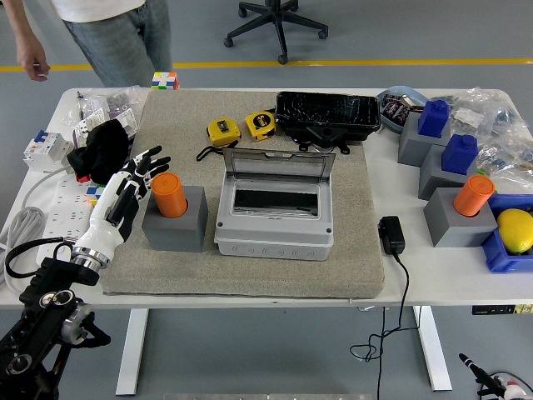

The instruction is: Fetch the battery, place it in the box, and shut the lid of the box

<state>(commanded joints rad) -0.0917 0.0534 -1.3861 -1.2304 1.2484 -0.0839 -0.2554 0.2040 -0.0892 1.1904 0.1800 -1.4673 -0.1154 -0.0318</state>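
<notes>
One left hand [125, 196] beside battery [169, 195]; person [100, 33] cropped.

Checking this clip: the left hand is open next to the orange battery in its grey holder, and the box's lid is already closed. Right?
Not quite: in the head view the box has its lid raised, not closed. The rest holds: the left hand is open beside the orange battery in its grey holder.

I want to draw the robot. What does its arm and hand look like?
The left hand is white with black finger joints and five slim fingers. A shiny silver ring joins it to a chunky black arm with round joints, and a black cable loops beside it. The other arm is just in view at the bottom right.
</notes>
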